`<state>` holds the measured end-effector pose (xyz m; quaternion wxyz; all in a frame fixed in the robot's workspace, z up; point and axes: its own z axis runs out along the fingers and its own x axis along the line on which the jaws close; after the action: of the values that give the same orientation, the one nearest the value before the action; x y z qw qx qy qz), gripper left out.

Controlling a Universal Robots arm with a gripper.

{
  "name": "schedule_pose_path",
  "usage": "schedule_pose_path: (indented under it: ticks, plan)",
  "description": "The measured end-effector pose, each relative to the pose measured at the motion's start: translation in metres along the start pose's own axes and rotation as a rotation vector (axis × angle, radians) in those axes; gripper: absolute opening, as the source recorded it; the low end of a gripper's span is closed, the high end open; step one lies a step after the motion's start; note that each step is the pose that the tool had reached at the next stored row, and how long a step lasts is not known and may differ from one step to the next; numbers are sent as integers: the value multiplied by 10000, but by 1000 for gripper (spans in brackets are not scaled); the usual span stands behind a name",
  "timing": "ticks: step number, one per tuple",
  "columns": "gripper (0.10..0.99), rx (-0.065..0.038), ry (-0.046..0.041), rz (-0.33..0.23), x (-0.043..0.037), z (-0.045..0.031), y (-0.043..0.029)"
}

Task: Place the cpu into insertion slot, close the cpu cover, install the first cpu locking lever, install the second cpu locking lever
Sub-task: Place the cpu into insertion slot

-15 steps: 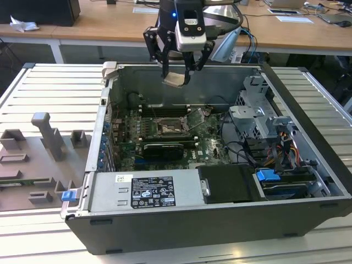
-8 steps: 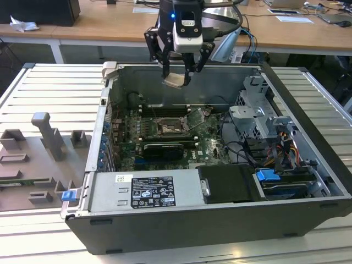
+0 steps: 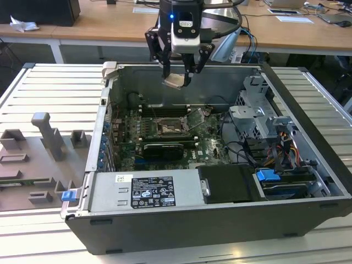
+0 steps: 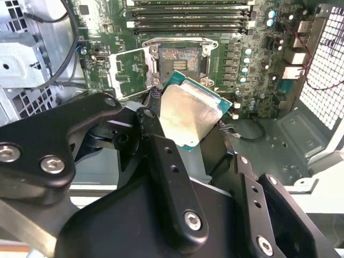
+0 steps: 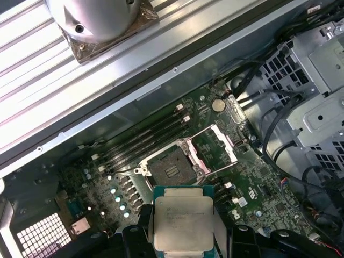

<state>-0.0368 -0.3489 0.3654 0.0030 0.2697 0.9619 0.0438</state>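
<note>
My gripper (image 3: 177,74) hangs above the open computer case, shut on the cpu (image 3: 175,81), a flat square chip with a pale silver top that is held tilted. In both wrist views the cpu (image 4: 188,115) (image 5: 183,220) sits between the black fingers (image 4: 161,156), over the motherboard and short of the socket. The insertion slot (image 3: 168,127) (image 4: 180,59) (image 5: 173,169) lies open with its dark pin field bare. Beside it, the cpu cover (image 3: 196,118) (image 4: 129,72) (image 5: 215,148) stands swung up on its hinge.
Long memory slots (image 3: 165,107) run just behind the socket, and a black graphics card (image 3: 159,149) lies in front of it. A power supply (image 3: 148,190) fills the case's near side. Drive cages and cables (image 3: 264,126) crowd the exterior view's right. Grey fixtures (image 3: 49,137) stand outside on the left.
</note>
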Motion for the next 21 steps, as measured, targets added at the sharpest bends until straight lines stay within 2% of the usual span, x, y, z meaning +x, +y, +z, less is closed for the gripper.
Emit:
schedule_pose_path:
  ticks: [21]
  plan:
    - [537,-25,-121,1404,-1,33,-3]
